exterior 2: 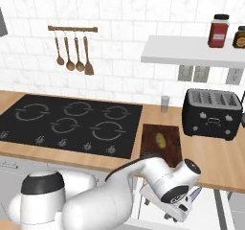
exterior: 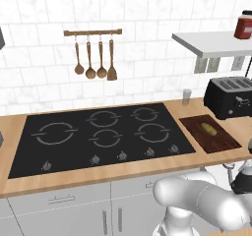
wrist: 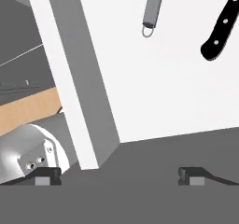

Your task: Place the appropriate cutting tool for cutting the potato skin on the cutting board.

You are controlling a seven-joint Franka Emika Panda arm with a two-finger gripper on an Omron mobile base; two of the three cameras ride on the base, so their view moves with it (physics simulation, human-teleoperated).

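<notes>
The small tan potato (exterior: 208, 128) (exterior 2: 161, 140) lies on the dark reddish-brown cutting board (exterior: 218, 142) (exterior 2: 150, 131), right of the cooktop. My arm bends down below the counter edge into an open white drawer (exterior 2: 209, 211) (wrist: 163, 87). In the hand view my gripper (wrist: 119, 176) is open, its fingertips (wrist: 46, 175) wide apart with nothing between them. On the drawer floor ahead lie a grey metal tool handle with a ring end (wrist: 152, 8) and a black riveted knife handle (wrist: 218, 29). Both tools' working ends are cut off by the frame edge.
A black glass cooktop (exterior: 98, 132) (exterior 2: 67, 121) fills the counter's left. A black toaster (exterior: 229, 96) (exterior 2: 210, 111) stands behind the board, with a glass (exterior: 186, 96) (exterior 2: 165, 103) beside it. Jars (exterior 2: 219, 30) sit on a wall shelf. The drawer's grey side wall (wrist: 79, 78) is close on the left.
</notes>
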